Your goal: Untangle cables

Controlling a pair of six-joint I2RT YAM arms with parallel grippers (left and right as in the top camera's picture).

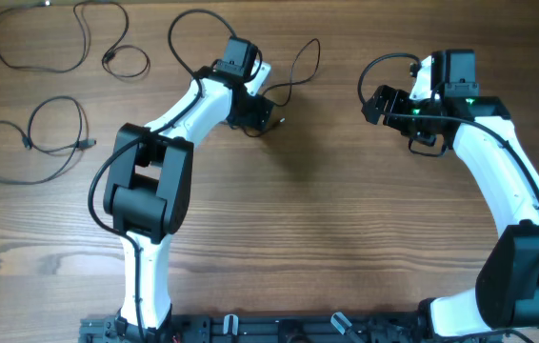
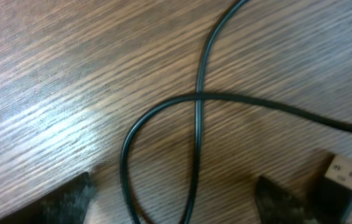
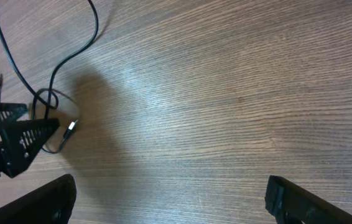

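Three thin black cables lie apart on the wooden table. One cable (image 1: pixel 293 71) loops by my left gripper (image 1: pixel 262 116). In the left wrist view this cable (image 2: pixel 198 96) crosses over itself, and two of its strands run down between my open left fingers (image 2: pixel 173 208), which hold nothing. Its silvery plug (image 2: pixel 345 174) lies just right of the right finger. A second cable (image 1: pixel 55 38) lies at the far left back, a third cable (image 1: pixel 31 143) at the left. My right gripper (image 1: pixel 376 103) is open and empty over bare wood (image 3: pixel 163 205), right of the first cable (image 3: pixel 51 99).
Thicker black arm wires loop above the left wrist (image 1: pixel 189 29) and beside the right wrist (image 1: pixel 369 76). The left gripper's fingers (image 3: pixel 14 140) show at the left edge of the right wrist view. Both arm bases stand at the table's front edge.
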